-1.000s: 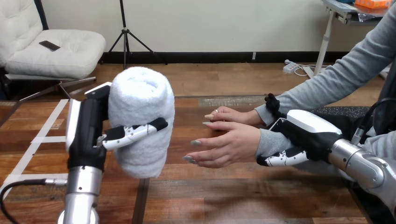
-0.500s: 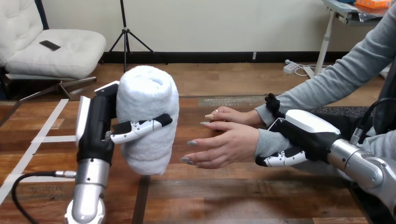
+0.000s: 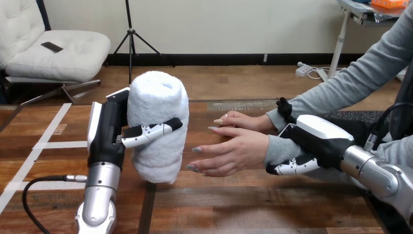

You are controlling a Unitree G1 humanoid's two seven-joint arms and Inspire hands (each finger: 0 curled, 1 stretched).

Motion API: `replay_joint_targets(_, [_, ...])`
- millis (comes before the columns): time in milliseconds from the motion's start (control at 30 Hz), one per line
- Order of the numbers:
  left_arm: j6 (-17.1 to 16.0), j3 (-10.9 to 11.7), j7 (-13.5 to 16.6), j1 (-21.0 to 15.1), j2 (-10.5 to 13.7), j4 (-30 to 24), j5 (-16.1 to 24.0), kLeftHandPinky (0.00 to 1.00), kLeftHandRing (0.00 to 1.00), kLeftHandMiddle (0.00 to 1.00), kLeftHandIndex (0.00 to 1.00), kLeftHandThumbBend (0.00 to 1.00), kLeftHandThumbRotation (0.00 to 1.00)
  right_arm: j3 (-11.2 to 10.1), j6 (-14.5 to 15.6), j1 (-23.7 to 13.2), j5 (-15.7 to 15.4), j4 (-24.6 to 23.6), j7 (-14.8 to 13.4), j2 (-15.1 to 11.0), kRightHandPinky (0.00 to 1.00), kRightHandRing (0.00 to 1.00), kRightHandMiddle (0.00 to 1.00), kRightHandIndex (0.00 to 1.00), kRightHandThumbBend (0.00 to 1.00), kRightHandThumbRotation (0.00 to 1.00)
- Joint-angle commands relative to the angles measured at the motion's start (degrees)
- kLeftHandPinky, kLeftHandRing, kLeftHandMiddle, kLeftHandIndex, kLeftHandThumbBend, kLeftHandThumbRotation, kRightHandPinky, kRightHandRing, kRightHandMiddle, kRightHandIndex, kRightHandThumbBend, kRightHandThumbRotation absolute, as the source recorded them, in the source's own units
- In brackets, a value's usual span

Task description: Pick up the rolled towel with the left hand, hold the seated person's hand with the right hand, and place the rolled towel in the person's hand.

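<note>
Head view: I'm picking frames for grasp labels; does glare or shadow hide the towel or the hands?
Head view: even light, no glare on the rolled towel in the left robot hand; same view, a soft shadow on the table under the person's hand hides nothing; the right robot hand is dark but readable at the wrist.

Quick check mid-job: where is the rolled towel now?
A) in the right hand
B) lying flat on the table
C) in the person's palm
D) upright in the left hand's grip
D: the left hand curls its thumb and fingers round the rolled towel, upright off the table; the person's nearer hand is open and empty beside it.
</note>
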Motion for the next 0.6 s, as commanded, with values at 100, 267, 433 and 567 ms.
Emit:
replay_joint_targets(100, [-4.0, -0.8, 2.0, -11.8, -0.1, 5.1, 0.6, 0.34, 0.36, 0.41, 0.41, 0.57, 0.0, -2.9, 0.4, -3.8, 2.5, -2.3, -0.8, -0.5, 0.16, 0.19, 0.24, 0.24, 0.56, 0.38])
replay_joint_targets(267, [-3.9, -0.3, 1.5, -12.7, -0.7, 6.8, -0.3, 0.34, 0.37, 0.41, 0.41, 0.57, 0.0, -2.9, 0.3, -3.7, 2.5, -2.2, -0.7, -0.5, 0.16, 0.19, 0.25, 0.24, 0.56, 0.38])
replay_joint_targets(433, [-4.1, -0.1, 1.6, -13.4, -1.1, 7.9, -0.7, 0.34, 0.37, 0.41, 0.41, 0.56, 0.0, -3.0, 0.2, -3.8, 2.6, -2.3, -0.7, -0.5, 0.16, 0.19, 0.24, 0.24, 0.56, 0.38])
replay_joint_targets(567, [-4.1, 0.0, 1.8, -13.8, -1.4, 8.6, -0.9, 0.34, 0.36, 0.4, 0.41, 0.56, 0.0, -3.1, 0.1, -3.8, 2.7, -2.2, -0.7, -0.5, 0.16, 0.19, 0.24, 0.23, 0.56, 0.38])
